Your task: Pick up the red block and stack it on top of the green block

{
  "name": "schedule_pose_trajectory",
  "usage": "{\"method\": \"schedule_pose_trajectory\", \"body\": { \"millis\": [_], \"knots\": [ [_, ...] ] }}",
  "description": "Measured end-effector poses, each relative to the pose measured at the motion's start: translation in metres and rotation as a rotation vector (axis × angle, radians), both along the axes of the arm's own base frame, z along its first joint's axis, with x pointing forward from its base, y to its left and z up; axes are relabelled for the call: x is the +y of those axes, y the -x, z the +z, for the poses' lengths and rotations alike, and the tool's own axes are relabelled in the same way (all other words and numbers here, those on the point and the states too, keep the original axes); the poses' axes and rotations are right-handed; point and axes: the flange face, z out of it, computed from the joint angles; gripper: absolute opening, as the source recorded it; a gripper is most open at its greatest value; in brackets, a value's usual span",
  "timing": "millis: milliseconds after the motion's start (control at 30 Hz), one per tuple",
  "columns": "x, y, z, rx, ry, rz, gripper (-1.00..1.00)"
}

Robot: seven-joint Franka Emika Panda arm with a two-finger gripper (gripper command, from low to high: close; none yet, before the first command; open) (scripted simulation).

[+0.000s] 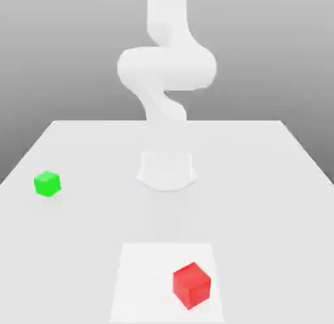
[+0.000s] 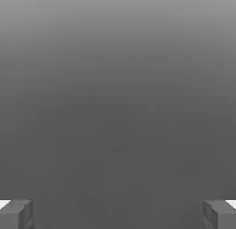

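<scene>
So the red block [image 1: 191, 285] was sitting on the white square patch [image 1: 147, 283] at the near part of the worktop [image 1: 254, 211], over toward the exterior view's right side of that patch. It was turned so a corner pointed more or less at the camera, and it was all by itself there, nothing touching it. The green block [image 1: 47, 184] was on the bare worktop, farther back and way over at the exterior view's left, well apart from the red one and near that side's edge. Nothing was stacked on it.

The white arm [image 1: 167, 68] stood in the middle, its base [image 1: 167, 169] on the worktop between near and far, farther off than the patch. As for the claw [image 2: 118, 216], its two fingers were spread wide apart in the hand view, with nothing between them, just plain grey behind.
</scene>
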Motion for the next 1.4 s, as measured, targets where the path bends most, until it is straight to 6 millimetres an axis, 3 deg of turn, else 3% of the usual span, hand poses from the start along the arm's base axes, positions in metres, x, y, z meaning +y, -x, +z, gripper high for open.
{"method": "schedule_pose_trajectory", "body": {
  "millis": [200, 400, 567, 733, 800, 967, 1000, 1233, 1400],
  "knots": [
    [0.010, -0.064, -0.113, 0.173, -0.080, -0.206, 0.00],
    [0.015, -0.094, -0.232, 0.332, -0.162, -0.406, 0.00],
    [0.020, -0.096, -0.329, 0.462, -0.233, -0.573, 0.00],
    [0.030, -0.077, -0.418, 0.593, -0.309, -0.739, 0.00],
    [0.035, -0.067, -0.450, 0.640, -0.338, -0.801, 0.00],
    [0.037, -0.064, -0.511, 0.659, -0.351, -0.829, 0.00],
    [0.038, -0.063, -0.520, 0.660, -0.350, -0.829, -1.00],
    [0.038, -0.063, -0.521, 0.658, -0.352, -0.828, -1.00],
    [0.037, -0.063, -0.470, 0.658, -0.351, -0.830, -1.00]
  ]
}}
